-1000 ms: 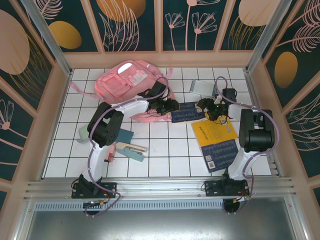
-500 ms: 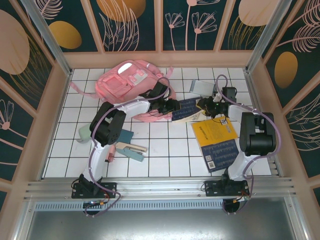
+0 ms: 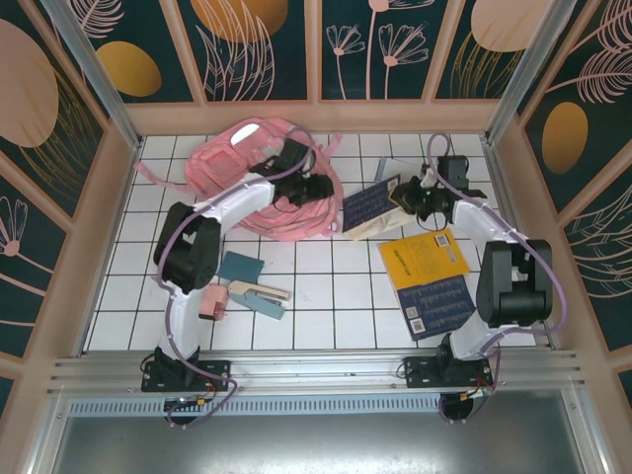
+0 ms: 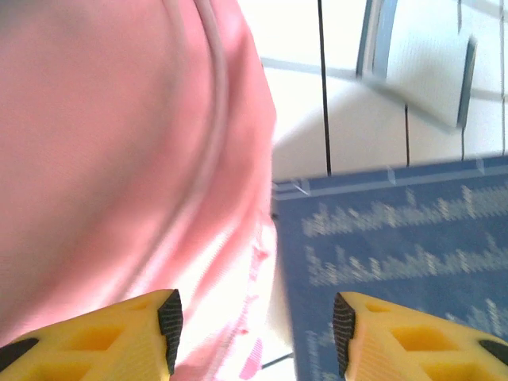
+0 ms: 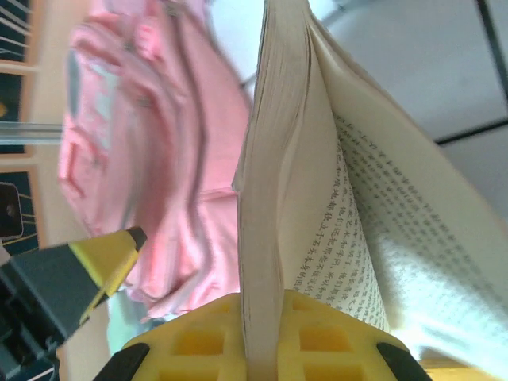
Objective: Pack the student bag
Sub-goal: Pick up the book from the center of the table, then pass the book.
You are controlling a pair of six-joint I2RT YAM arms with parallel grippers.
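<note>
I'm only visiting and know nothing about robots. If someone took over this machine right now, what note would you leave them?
Left tool: fingers apart at the edge of the student bag; no clear hold on fabric.
Right tool: shut on the blue book, held tilted beside the bag.
Done: nothing seen inside the bag yet.
Left: put that book in, then the yellow book and the dark book beside it.
</note>
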